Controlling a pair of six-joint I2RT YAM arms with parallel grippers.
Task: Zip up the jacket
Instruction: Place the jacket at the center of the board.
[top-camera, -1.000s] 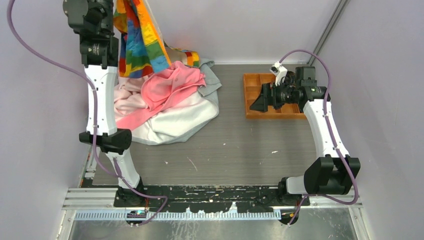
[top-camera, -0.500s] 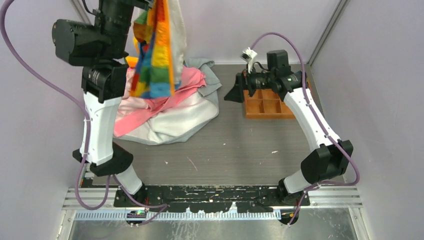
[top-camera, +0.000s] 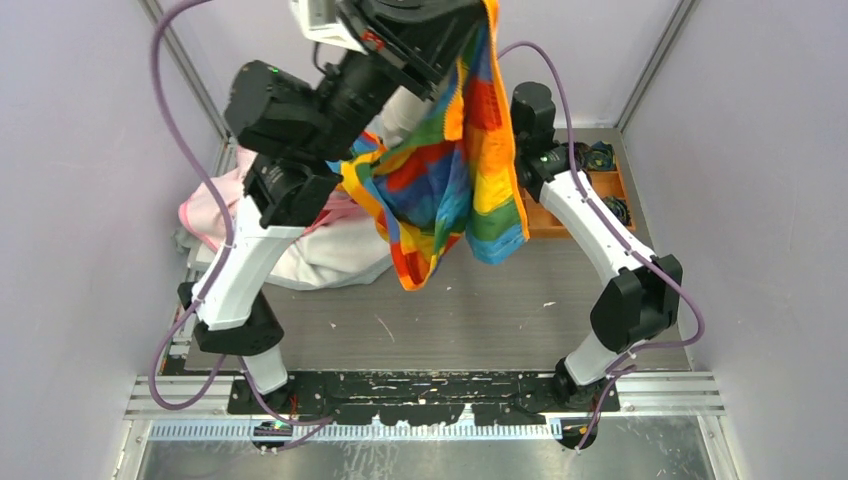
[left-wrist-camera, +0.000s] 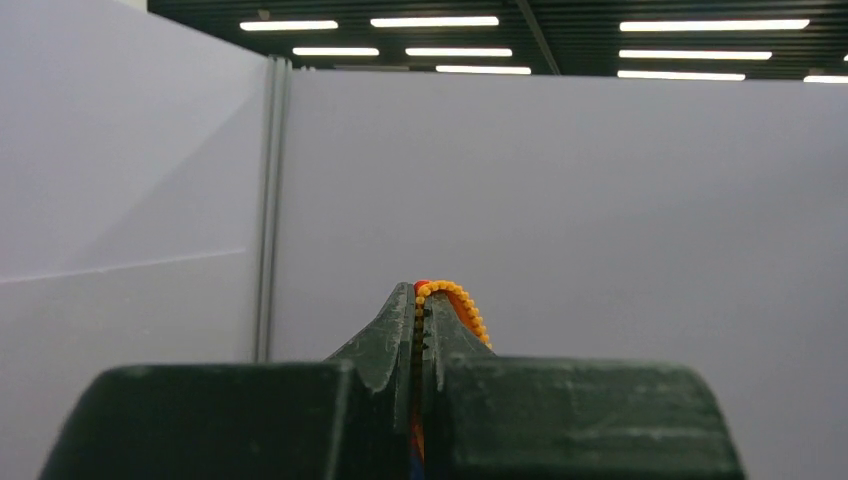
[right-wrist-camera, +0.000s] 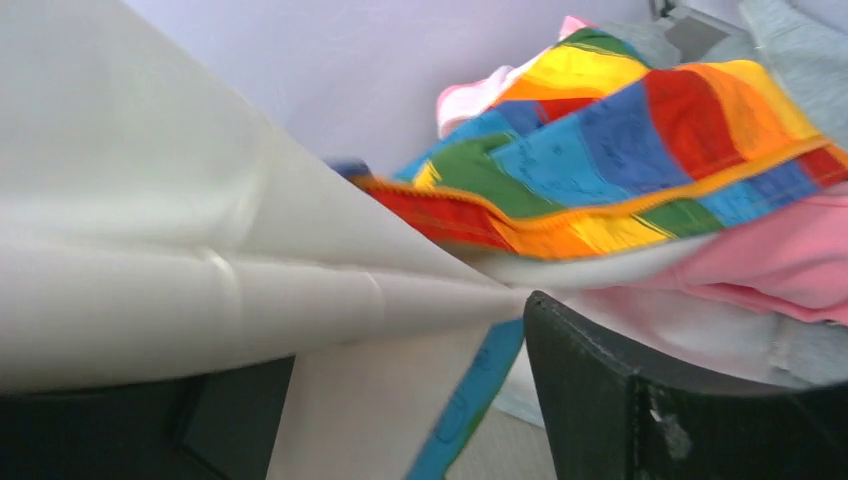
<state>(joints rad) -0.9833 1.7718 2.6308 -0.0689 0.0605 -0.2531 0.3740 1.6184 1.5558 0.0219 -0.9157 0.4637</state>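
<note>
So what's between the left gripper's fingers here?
The orange zipper of the jacket, pinched in the shut left gripper. The left wrist view shows it; from above, the jacket hangs from that grip.

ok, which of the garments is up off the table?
The rainbow-striped soft jacket: it hangs from the left gripper, shut on its orange zipper edge. The pink garment and the pale grey one lie heaped on the table.

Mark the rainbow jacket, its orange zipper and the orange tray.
jacket (top-camera: 450, 180): top external view, on the hanging striped outer panel.
zipper (left-wrist-camera: 466, 300): left wrist view, on the curved run of orange teeth.
tray (top-camera: 547, 225): top external view, on its near rim.
</note>
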